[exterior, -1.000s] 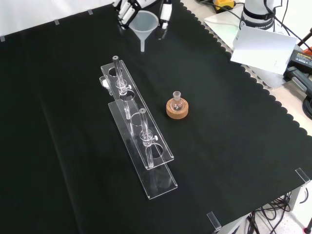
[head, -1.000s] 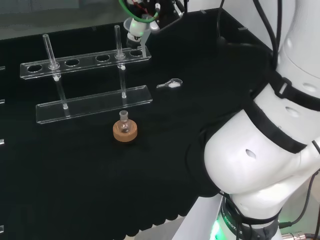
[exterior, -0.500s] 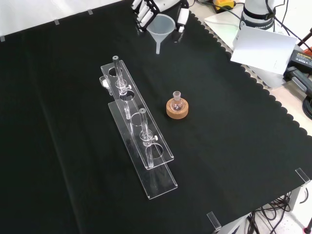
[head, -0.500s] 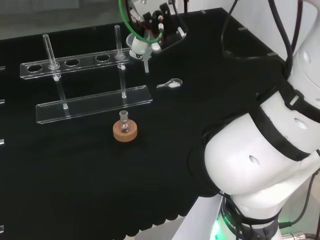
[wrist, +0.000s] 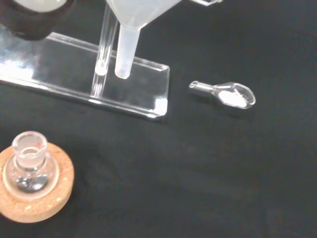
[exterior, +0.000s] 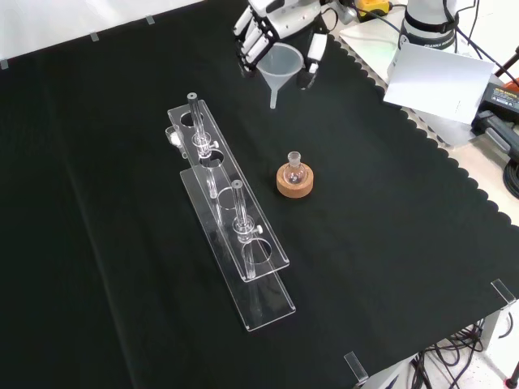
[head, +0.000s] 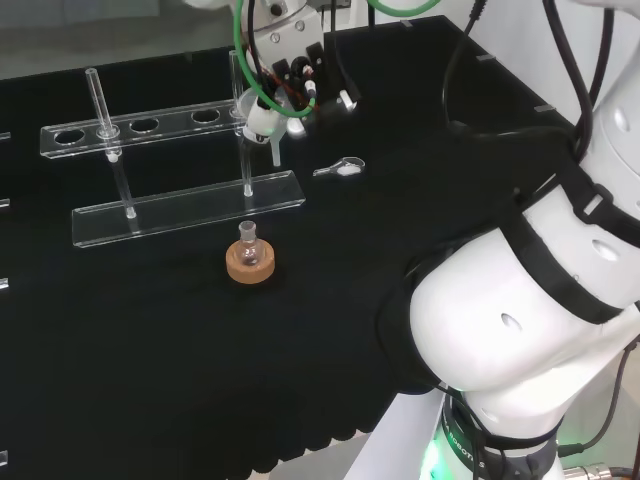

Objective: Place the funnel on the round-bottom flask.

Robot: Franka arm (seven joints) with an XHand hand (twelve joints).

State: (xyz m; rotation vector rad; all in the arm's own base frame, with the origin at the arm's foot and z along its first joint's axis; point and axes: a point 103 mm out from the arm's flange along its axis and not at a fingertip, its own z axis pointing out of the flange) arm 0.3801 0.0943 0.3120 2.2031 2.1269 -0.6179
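Black cloth covers the counter, where our robot hand, fingers curled around the funnel, has carried it nearer the flask, now at its 12 o'clock.

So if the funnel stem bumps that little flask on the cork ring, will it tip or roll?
Probably it stays put: the round-bottom flask sits cradled in its cork ring. Off the ring, its round base would likely roll. Clear glass, so likely fragile; the funnel should descend gently.

Black cloth with scalloped edge over bench; white sheet and cables beside it.
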